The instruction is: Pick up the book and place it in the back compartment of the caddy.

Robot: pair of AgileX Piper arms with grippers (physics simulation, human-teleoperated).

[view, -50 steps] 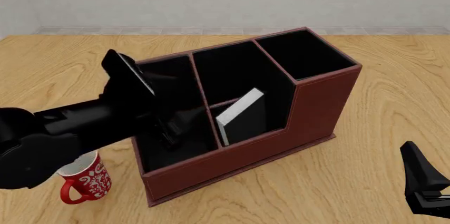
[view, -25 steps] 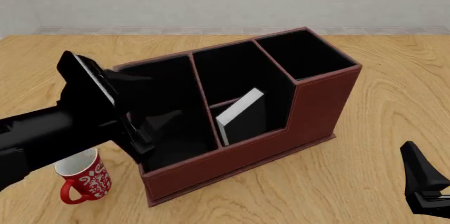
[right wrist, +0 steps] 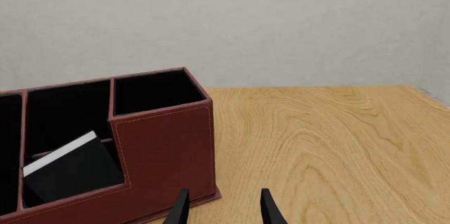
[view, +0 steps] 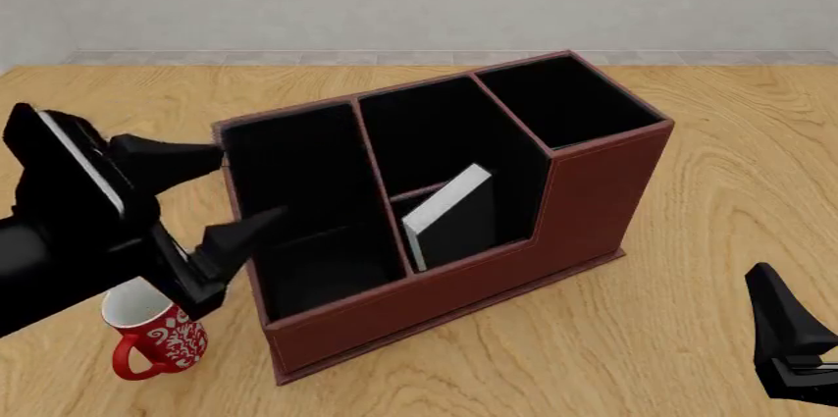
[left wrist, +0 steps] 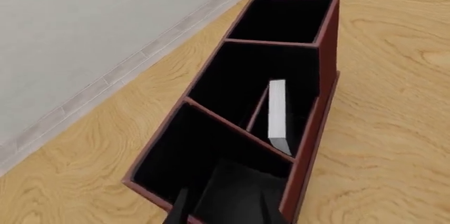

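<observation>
The black book (view: 449,213) is leaning tilted inside the back compartment (view: 458,231) of the leather-look caddy (view: 590,211). Both claws, left (view: 216,203) and right (right wrist: 221,208), are hanging spread and empty.

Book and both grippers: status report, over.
Left gripper open, empty, beside the caddy. Right gripper open, low over the table. Book tilted inside the back compartment. Nothing in the way.

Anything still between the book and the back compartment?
Nothing visible. The book already sits tilted in the back compartment of the caddy, leaning near the low divider. The left gripper is open, outside the caddy's wide end bay, holding nothing.
</observation>
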